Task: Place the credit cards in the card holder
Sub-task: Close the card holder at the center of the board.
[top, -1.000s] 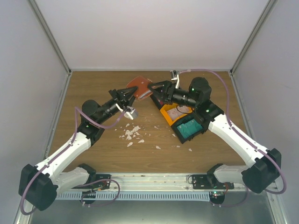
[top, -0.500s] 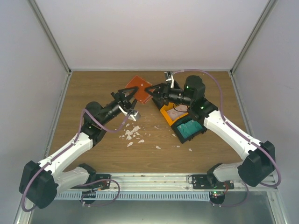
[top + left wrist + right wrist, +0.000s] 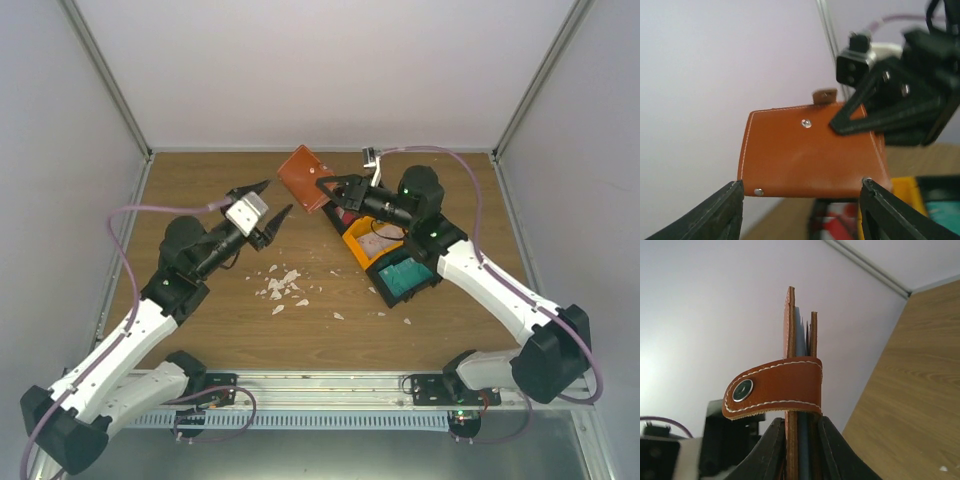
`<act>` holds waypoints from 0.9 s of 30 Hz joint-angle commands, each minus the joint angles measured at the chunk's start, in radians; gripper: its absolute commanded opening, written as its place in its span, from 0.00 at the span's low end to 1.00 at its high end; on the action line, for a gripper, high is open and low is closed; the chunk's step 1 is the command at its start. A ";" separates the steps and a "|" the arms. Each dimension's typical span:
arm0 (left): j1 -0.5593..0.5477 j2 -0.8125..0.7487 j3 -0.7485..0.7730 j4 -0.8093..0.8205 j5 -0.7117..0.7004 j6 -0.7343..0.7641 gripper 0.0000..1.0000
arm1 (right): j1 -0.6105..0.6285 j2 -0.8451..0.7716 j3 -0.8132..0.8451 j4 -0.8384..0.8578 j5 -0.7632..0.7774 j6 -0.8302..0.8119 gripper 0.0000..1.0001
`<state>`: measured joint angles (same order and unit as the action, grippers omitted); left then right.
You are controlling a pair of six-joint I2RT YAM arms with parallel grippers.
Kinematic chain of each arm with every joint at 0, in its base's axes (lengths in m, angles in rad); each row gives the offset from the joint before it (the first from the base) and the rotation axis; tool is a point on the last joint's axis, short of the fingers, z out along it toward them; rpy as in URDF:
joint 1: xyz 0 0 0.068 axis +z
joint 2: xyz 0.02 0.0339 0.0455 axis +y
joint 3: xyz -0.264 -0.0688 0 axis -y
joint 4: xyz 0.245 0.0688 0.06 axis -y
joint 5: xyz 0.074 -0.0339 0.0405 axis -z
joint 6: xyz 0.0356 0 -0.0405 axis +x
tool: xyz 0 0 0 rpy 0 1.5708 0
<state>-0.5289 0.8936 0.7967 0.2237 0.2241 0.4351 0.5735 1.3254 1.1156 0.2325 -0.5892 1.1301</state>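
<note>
None of the cards (image 3: 405,272) shows inside the holder (image 3: 303,178), so the task looks barely begun. The holder is off the worktop (image 3: 200,180), in the air near the middle of the far edge. The right pincer (image 3: 325,190) pinches its lower edge, with the leaves only slightly parted and the snap tab apparently unfastened. The left pincer (image 3: 277,197) is spread wide and empty, facing the holder's flat side and not touching it.

A teal card lies in one black bin (image 3: 375,272), a red-and-white one in another, and a pale one in the orange bin (image 3: 350,240). The three bins sit just right of the middle. My reading is that the holder must be opened and every card fetched.

White scraps (image 3: 283,287) litter the middle of the wood-grain worktop. Pale walls (image 3: 320,70) with metal corner posts close in the left, far and right sides.
</note>
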 commanded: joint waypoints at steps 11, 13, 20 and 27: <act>0.007 -0.007 -0.014 -0.142 0.167 -1.223 0.99 | -0.009 -0.060 -0.198 0.290 -0.051 -0.068 0.06; 0.007 0.011 -0.013 -0.126 0.187 -1.267 0.99 | -0.005 -0.058 -0.214 0.327 -0.065 -0.040 0.06; 0.015 0.036 -0.091 0.067 0.194 -1.447 0.80 | 0.018 -0.039 -0.233 0.402 -0.099 0.028 0.06; 0.017 0.058 -0.123 0.236 0.180 -1.498 0.45 | 0.039 -0.021 -0.265 0.442 -0.111 0.054 0.06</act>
<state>-0.5194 0.9459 0.6991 0.2832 0.4084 -1.0042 0.5980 1.2942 0.8661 0.5907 -0.6819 1.1614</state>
